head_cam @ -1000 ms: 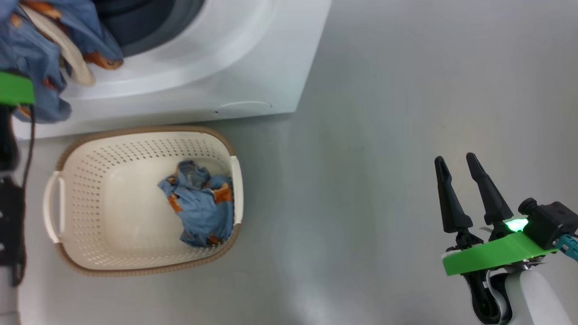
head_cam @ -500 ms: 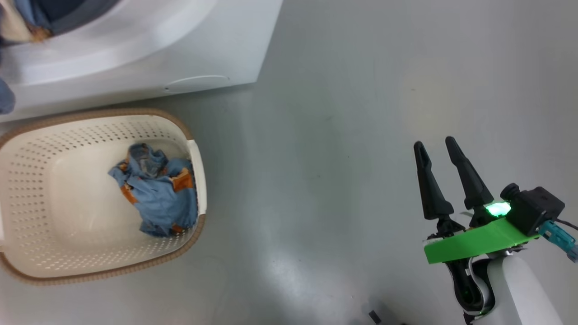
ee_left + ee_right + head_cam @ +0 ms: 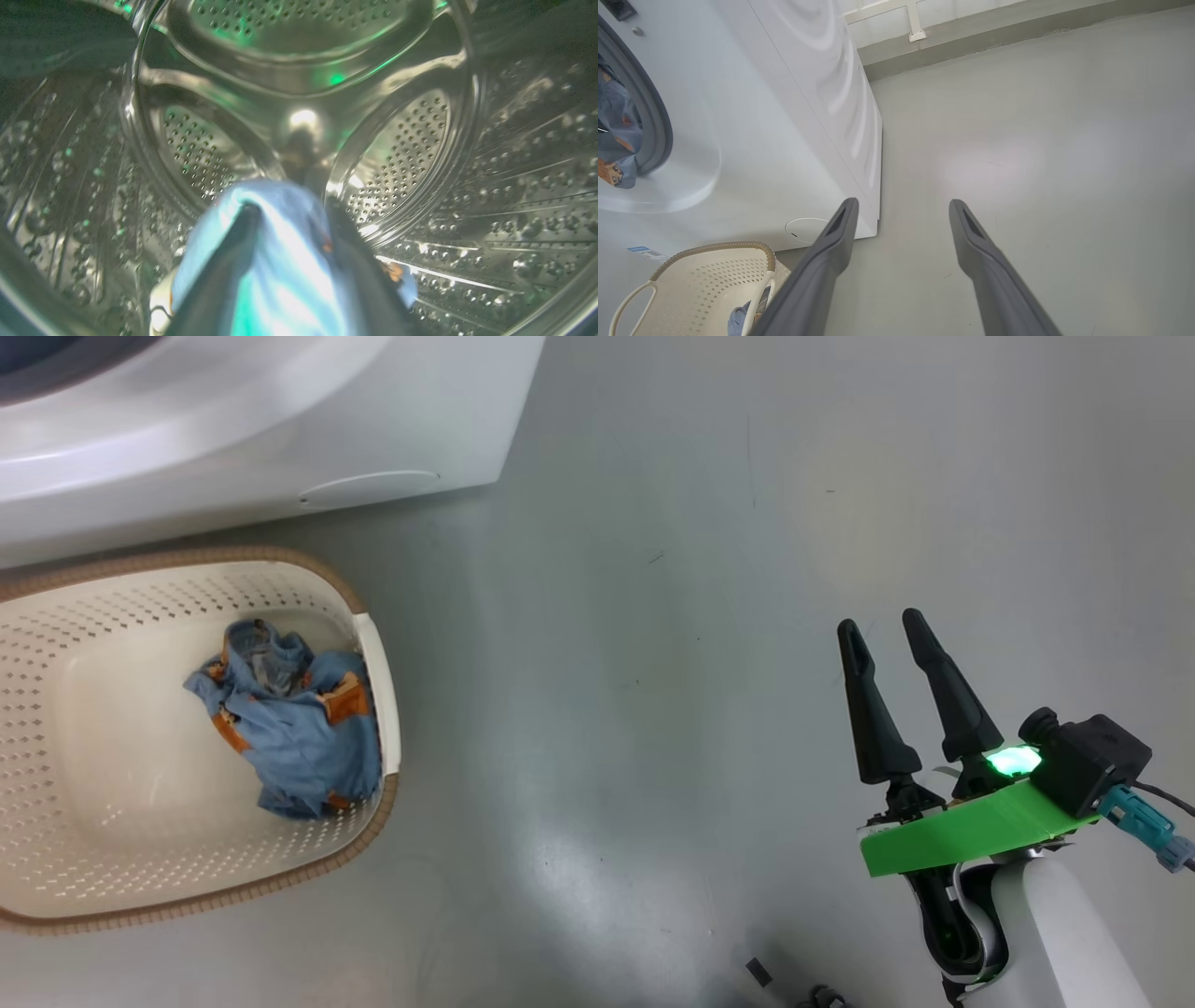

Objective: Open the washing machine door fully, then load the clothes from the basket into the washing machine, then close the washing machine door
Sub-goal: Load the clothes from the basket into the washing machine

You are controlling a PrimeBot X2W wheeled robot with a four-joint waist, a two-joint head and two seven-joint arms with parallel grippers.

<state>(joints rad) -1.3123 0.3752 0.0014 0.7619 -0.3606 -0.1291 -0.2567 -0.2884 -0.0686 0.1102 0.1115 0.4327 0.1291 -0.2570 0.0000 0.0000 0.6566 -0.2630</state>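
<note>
blue clothes [image 3: 289,733]: one crumpled bundle, light blue with orange print, lying in the basket against its right wall; another piece inside the drum at the left claw; blue fabric also at the grey gasket [image 3: 656,126] in the right wrist view.
basket [image 3: 308,569]: cream plastic, perforated, brown rim; on the floor just in front of the washing machine [image 3: 280,439].
drum [image 3: 299,37]: perforated steel, seen from within.
left claw [image 3: 289,205]: inside the drum, fingers spread apart, blue cloth draped between and over them.
right claw [image 3: 879,622]: wide, holding nothing, over bare grey floor [image 3: 672,569], well apart from the basket.
</note>
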